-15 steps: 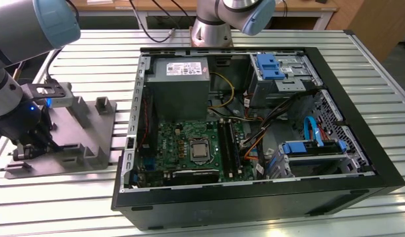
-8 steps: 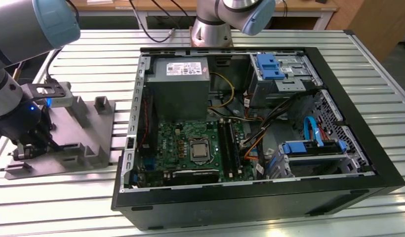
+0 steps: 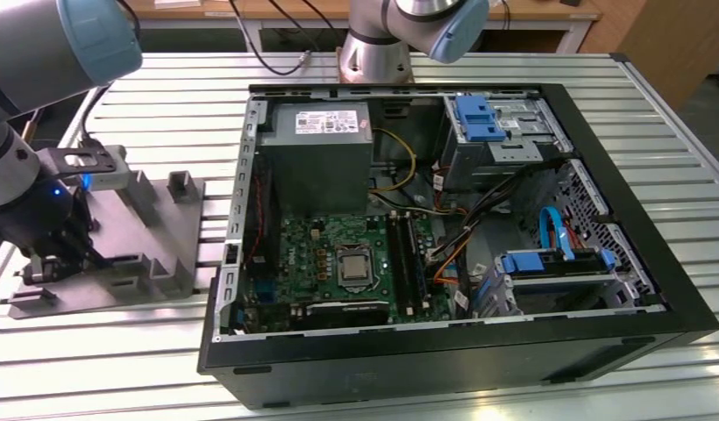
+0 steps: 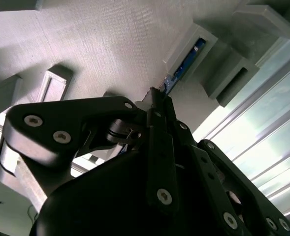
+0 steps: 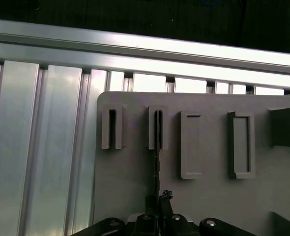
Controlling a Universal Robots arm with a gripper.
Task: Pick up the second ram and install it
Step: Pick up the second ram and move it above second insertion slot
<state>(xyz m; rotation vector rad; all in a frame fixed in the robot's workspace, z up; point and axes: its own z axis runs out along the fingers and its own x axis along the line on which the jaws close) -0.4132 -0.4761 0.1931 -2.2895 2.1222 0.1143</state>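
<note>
On the grey tray (image 3: pixel 170 239), the gripper (image 4: pixel 157 98) seems pinched shut on the second ram (image 4: pixel 186 63). Its blue face appears in the second wrist view, while the first wrist view shows it edge-on in a slot (image 5: pixel 151 129).

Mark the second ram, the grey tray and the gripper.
second ram (image 4: pixel 188 60), second wrist view, blue edge in slot.
grey tray (image 5: pixel 125 187), first wrist view, bare base.
gripper (image 4: pixel 157 96), second wrist view, between the fingertips.
</note>
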